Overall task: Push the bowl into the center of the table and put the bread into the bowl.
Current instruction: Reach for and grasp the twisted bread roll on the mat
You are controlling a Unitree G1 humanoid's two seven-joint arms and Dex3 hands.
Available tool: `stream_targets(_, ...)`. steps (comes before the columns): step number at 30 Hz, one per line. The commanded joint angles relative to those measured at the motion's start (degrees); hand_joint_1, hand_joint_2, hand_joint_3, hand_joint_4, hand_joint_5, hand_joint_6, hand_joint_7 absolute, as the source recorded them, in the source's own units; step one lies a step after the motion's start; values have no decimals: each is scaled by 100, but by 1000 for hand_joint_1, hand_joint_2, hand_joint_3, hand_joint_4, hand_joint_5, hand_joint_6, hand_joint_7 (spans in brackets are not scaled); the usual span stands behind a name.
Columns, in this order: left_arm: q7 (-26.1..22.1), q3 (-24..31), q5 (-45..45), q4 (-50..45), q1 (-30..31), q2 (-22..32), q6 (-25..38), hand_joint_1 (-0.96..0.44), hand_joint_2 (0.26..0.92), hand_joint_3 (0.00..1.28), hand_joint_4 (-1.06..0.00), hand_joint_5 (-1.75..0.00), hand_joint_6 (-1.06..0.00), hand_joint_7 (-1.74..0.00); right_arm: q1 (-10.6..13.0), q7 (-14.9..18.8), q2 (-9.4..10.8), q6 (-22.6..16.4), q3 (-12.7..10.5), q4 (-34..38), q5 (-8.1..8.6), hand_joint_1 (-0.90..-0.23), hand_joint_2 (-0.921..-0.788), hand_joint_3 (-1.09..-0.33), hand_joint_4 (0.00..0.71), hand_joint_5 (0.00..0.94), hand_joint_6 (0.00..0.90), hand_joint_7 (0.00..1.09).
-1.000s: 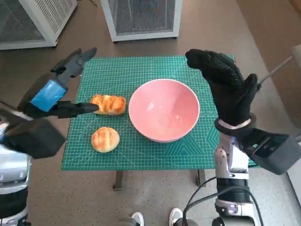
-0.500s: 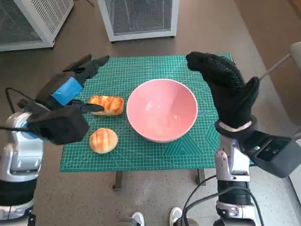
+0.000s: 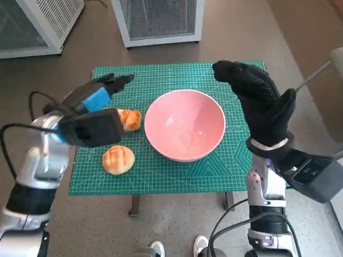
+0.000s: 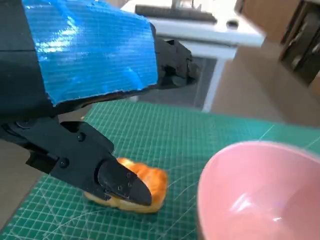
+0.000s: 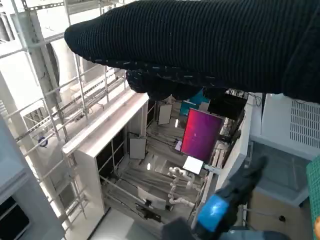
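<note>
The bowl [image 3: 185, 125] sits on the green mat [image 3: 161, 166] close to the table's middle, so the push step looks done or nearly so. It holds nothing yet. A long loaf [image 3: 130, 119] lies at the bowl's 9 o'clock; a round bun [image 3: 118, 159] lies at its 8 o'clock, both on the mat. The left hand [image 3: 95, 99] hovers over the long loaf, fingers apart, empty; whether it touches the loaf cannot be told. The right hand [image 3: 257, 99] is raised at the bowl's 3 o'clock, fingers extended, gripping nothing. Placing the bread remains outstanding.
</note>
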Motion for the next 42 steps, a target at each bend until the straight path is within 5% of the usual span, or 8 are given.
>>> stream_targets(1, 107, -329, 303, 630, -305, -157, -82, -156, 749, 6, -125, -1, -247, -71, 145, -27, -12, 30, -8, 24, 18, -391, -921, -541, 476, 6, 122, 894)
stream_targets(27, 1055, -1264, 833, 4172, -1176, -943, -1037, -187, 762, 8, -155, -11, -293, -34, 189, -93, -28, -11, -12, 17, 0, -380, -921, -539, 481, 9, 129, 890)
stream_targets(31, 1502, -1397, 936, 4695, -1271, -1071, -1227, -158, 794, 19, -234, -26, -348, -47, 199, -109, -24, -32, -10, 7, -13, -368, -921, -549, 481, 9, 129, 889)
stream_targets(37, 2362, -1578, 1127, 5066, -1236, -1079, -1637, 0, 897, 67, -566, -52, -608, -96, 206, -118, -24, -62, -10, 18, -25, -362, -921, -555, 481, 9, 128, 888)
stream_targets(39, 2533, -1621, 1164, 5121, -1236, -1054, -1753, 170, 909, 155, -526, -721, -692, -132, 206, -118, -23, -70, -8, 24, -22, -360, -921, -556, 481, 9, 128, 887)
stream_targets(40, 2647, -1651, 1195, 5143, -1235, -1030, -1826, 205, 911, 176, -514, -866, -710, -140, 211, -115, -26, -68, -8, 19, -14, -359, -920, -556, 481, 9, 128, 887)
stream_targets(42, 2836, -1700, 1259, 5157, -1252, -970, -1948, 85, 917, 180, -562, -1156, -573, -775, 222, -107, -32, -58, -12, 8, 6, -358, -920, -556, 481, 9, 129, 886)
